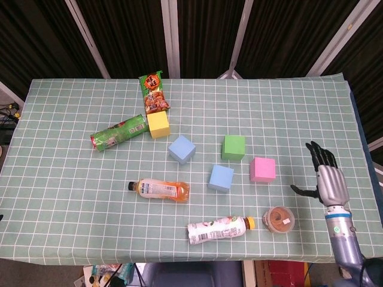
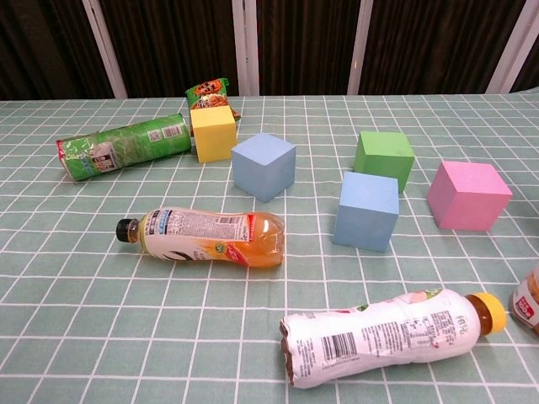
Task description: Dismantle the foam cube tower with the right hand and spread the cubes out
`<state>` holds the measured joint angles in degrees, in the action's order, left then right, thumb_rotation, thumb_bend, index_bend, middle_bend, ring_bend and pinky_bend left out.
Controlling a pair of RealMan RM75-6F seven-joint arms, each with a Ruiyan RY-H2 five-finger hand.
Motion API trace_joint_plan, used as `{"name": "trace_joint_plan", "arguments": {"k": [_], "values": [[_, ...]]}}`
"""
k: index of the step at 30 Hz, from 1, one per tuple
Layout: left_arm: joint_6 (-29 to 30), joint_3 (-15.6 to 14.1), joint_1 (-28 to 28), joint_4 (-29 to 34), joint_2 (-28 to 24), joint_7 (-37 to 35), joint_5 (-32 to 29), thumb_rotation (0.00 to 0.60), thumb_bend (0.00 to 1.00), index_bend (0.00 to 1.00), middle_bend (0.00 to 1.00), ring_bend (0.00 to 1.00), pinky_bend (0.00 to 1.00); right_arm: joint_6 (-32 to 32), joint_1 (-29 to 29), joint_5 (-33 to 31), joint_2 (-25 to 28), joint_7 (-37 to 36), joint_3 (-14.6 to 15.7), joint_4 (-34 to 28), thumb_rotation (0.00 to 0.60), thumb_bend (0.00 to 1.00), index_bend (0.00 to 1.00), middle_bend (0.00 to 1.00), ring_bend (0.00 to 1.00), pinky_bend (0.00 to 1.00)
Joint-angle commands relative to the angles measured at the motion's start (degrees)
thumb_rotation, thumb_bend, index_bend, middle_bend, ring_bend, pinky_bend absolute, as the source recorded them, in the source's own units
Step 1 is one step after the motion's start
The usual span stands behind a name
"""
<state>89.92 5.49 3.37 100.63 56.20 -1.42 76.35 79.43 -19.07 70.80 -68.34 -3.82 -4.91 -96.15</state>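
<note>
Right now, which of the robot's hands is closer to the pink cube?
The right hand: it hovers open to the right of the pink cube, not touching it. The left hand appears in neither view.

Cubes (image 1: 262, 170), bottles (image 2: 205, 235) on checked table (image 1: 72, 203)

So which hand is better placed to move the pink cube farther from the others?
Probably the right hand: it hovers open just beyond the pink cube, on that cube's side of the table. The left hand shows in neither view.

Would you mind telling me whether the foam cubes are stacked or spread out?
Spread out: the yellow cube, two blue, green and pink cubes each sit apart on the table.
</note>
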Motion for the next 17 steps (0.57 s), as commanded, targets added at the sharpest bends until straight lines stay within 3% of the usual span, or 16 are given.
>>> {"name": "trace_joint_plan", "arguments": {"k": [1, 4, 7, 17], "values": [[0.09, 0.04, 0.07, -0.12, -0.1, -0.27, -0.01, 0.6, 0.15, 0.2, 0.0, 0.0, 0.0, 8.6, 6.55, 11.53, 0.08, -2.87, 5.95, 4.94, 0.6, 0.11, 0.0, 0.0, 0.05, 0.01], [0.38, 0.1, 0.14, -0.47, -0.1, -0.32, 0.14, 0.6, 0.15, 0.2, 0.0, 0.0, 0.0, 10.12, 7.95, 16.34, -0.12, -0.77, 8.46, 8.38, 0.6, 0.11, 0.0, 0.0, 0.01, 0.0], [0.42, -0.02, 0.07, -0.53, 0.05, -0.08, 0.51, 0.6, 0.15, 0.2, 0.0, 0.0, 0.0, 8.74, 8.47, 17.3, 0.75, 0.33, 9.8, 8.24, 0.6, 0.11, 0.0, 0.0, 0.0, 0.0], [0.41, -0.26, -0.15, -1.17, 0.41, -0.01, 1.51, 0.6, 0.15, 0.2, 0.0, 0.0, 0.0, 8.98, 10.24, 17.6, 2.39, 2.97, 8.89, 5.73, 0.6, 0.11, 0.0, 0.0, 0.0, 0.0]]}}
